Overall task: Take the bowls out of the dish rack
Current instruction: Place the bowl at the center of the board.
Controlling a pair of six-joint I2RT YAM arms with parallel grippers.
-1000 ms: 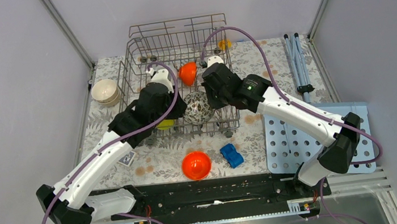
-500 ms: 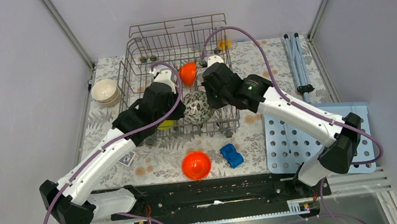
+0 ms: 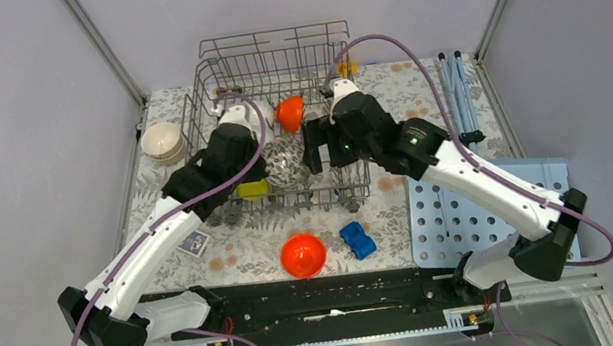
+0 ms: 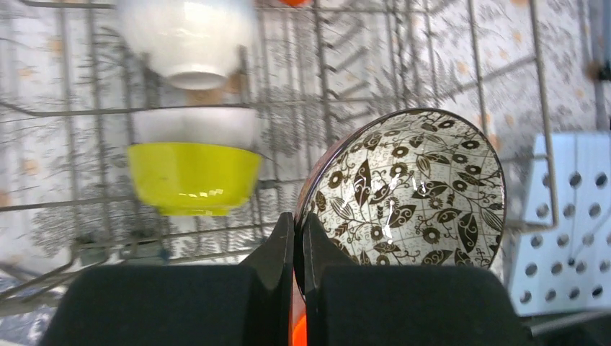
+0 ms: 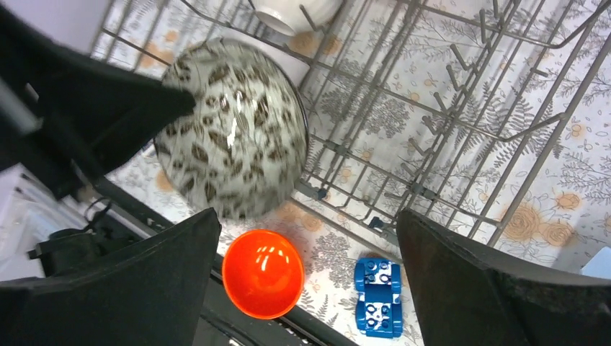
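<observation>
The grey wire dish rack (image 3: pixel 274 52) stands at the back middle of the table. My left gripper (image 4: pixel 297 231) is shut on the rim of the patterned bowl (image 4: pixel 411 187), which it holds in the air above the rack; from above this gripper (image 3: pixel 269 164) sits just left of that bowl (image 3: pixel 286 162). My right gripper (image 5: pixel 306 216) is open and wide, hovering right of the patterned bowl (image 5: pixel 238 155) with nothing between its fingers. A yellow-green bowl (image 4: pixel 193 176), a white bowl (image 4: pixel 186 36) and an orange bowl (image 3: pixel 290 113) sit in the rack.
An orange bowl (image 3: pixel 302 255) and a blue toy car (image 3: pixel 358 240) lie on the table in front of the rack. Stacked beige bowls (image 3: pixel 162 142) stand left of it. A light-blue perforated board (image 3: pixel 484 213) lies at the right, folded rods (image 3: pixel 457 101) behind it.
My right gripper has opened, let go of the patterned bowl and risen a little. My left gripper has closed on the bowl's rim.
</observation>
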